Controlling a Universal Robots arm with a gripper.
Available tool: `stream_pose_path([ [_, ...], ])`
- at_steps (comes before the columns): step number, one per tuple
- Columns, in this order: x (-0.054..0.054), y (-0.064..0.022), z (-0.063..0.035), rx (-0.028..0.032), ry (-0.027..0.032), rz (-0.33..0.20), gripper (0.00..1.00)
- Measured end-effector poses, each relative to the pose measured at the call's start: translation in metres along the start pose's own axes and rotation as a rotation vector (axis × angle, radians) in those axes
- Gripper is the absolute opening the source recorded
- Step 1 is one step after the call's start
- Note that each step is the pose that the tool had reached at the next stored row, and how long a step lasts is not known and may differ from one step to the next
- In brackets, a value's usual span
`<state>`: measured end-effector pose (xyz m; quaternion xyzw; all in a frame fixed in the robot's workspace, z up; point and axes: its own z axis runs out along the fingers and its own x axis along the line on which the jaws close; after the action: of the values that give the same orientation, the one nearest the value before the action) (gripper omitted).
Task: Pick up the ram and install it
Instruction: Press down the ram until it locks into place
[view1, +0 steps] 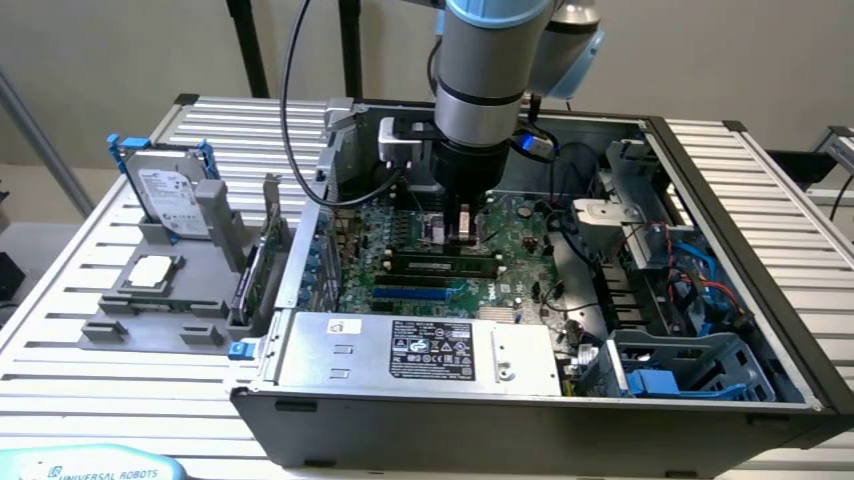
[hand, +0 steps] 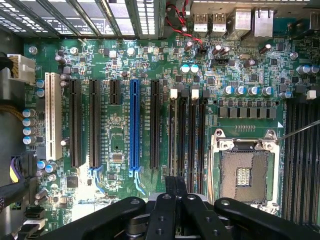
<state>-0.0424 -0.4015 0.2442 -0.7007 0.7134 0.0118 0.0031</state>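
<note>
Looking down from the exterior view, we see the arm reaching straight into the open computer case (view1: 747, 200), its gripper (view1: 462, 228) poised over the motherboard (view1: 514, 225), fingers clenched tight. Is the ram pinched between them? We cannot tell for sure. A dark stick (view1: 438, 266) already sits in a slot just in front of the gripper, toward the power supply (view1: 414, 345). Over to the wrist view: the fingers (hand: 176, 187) are closed together, lined up right above the memory slots (hand: 187, 135) beside the empty CPU socket (hand: 245, 175), which looks to us like alignment for seating a module squarely.
</note>
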Motion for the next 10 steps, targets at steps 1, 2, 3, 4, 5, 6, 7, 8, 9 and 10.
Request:
stream_pose_path([
  [1, 0.0000, 0.0000, 0.0000, 0.0000, 0.0000, 0.000, 0.11],
  [2, 0.0000, 0.0000, 0.0000, 0.0000, 0.0000, 0.000, 0.11],
  [3, 0.0000, 0.0001, 0.0000, 0.0000, 0.0000, 0.000, 0.11],
  [4, -0.0002, 0.0001, 0.0002, 0.0000, 0.0000, 0.000, 0.11],
  [5, -0.0006, 0.0001, 0.0007, 0.0001, -0.0001, 0.000, 0.11],
  [6, -0.0010, 0.0001, 0.0012, 0.0000, -0.0001, 0.000, 0.11],
  [7, -0.0016, 0.0001, 0.0019, 0.0001, 0.0000, 0.000, 0.11],
  [8, -0.0021, 0.0002, 0.0027, 0.0000, 0.0000, 0.000, 0.11],
  [9, -0.0027, 0.0003, 0.0036, 0.0000, 0.0001, 0.000, 0.11],
  [10, -0.0031, 0.0004, 0.0046, 0.0000, 0.0001, 0.000, 0.11],
])
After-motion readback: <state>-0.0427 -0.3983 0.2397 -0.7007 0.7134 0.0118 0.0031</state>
